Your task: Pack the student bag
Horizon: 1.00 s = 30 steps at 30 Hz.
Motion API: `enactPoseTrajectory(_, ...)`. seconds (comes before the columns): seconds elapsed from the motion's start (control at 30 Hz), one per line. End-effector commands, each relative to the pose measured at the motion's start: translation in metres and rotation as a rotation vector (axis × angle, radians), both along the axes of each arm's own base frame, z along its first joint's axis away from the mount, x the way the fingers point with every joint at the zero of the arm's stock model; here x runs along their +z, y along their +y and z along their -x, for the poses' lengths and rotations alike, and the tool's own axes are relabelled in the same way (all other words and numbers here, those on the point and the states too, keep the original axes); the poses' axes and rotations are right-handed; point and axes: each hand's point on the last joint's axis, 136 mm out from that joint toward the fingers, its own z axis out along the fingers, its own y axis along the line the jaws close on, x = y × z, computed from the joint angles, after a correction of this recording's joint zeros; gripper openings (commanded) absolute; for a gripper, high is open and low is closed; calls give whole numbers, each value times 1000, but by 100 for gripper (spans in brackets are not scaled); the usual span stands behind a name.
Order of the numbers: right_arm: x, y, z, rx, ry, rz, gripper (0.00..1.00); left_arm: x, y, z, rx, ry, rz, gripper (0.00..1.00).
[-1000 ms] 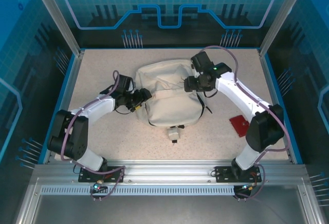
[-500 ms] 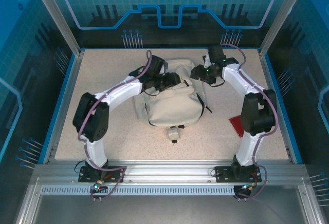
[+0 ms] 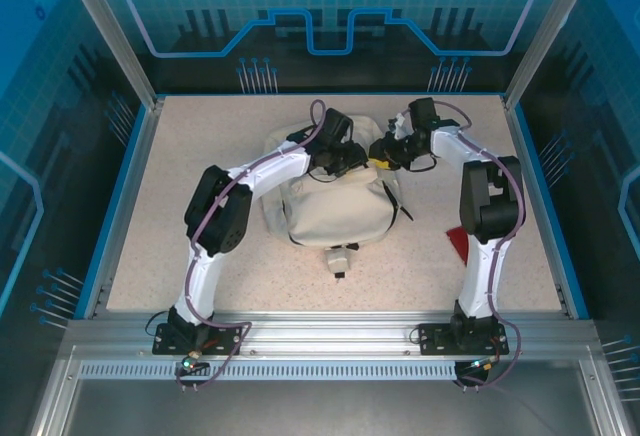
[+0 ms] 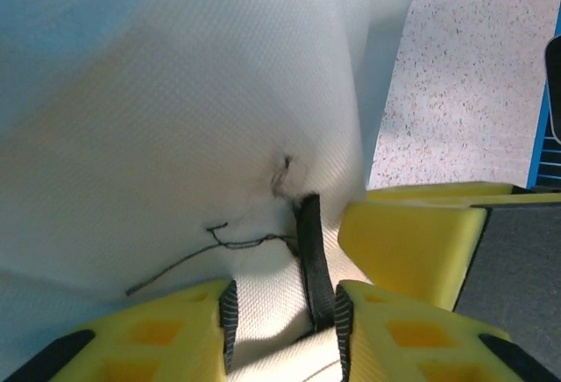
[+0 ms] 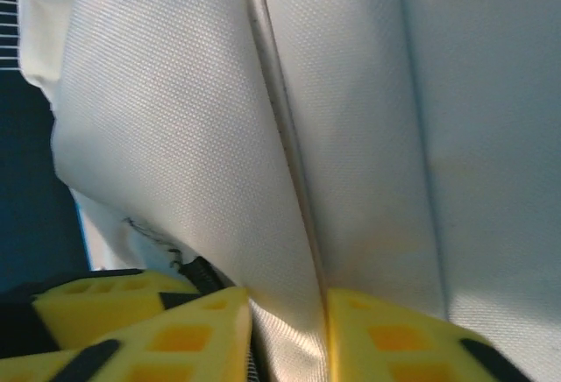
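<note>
The student bag [image 3: 335,206], cream-white fabric with thin dark straps, lies in the middle of the table. Both grippers meet over its upper right part. My left gripper [image 3: 358,162] comes in from the left and my right gripper [image 3: 386,155] from the right, their yellow fingers almost touching. In the left wrist view my left gripper [image 4: 285,334] is closing on a fold of bag fabric and a dark strap [image 4: 311,251]. The right wrist view has my right gripper [image 5: 287,338] closing on a fabric fold along a seam [image 5: 285,128].
A flat red object [image 3: 460,243] lies on the table to the right of the bag, beside the right arm. A small white tag piece [image 3: 340,257] sits just in front of the bag. Blue frame walls enclose the speckled table [image 3: 200,156].
The left arm swung in from the bag's left side to its upper right part, and the right gripper lowered there. Both grippers have narrowed from open onto the bag fabric.
</note>
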Motion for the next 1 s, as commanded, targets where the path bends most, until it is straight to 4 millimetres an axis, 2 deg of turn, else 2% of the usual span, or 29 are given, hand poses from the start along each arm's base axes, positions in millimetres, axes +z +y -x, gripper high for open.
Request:
enactPoseTrajectory(0.0,-7,6,5,22,48,-100,19,-12,-3,-9,43,19,-6,35)
enactPoseTrajectory(0.2,-3,13,10,24,57,-177,6,-19,-7,-16,46,20,10,30)
enactPoseTrajectory(0.3,3,15,12,24,57,-215,0,-16,-10,-20,42,1,55,28)
enactPoseTrajectory(0.53,13,18,18,27,63,-266,0,-16,-10,-25,48,-1,88,22)
enactPoseTrajectory(0.77,18,17,20,25,56,-263,0,-26,-5,-21,32,17,43,23)
enactPoseTrajectory(0.83,19,17,20,23,56,-260,0,-27,-4,-21,22,13,34,16)
enactPoseTrajectory(0.9,21,16,20,20,49,-252,0,-26,-3,-21,9,2,21,2)
enactPoseTrajectory(0.97,21,13,21,9,44,-221,0,-23,3,-22,8,-18,-14,0)
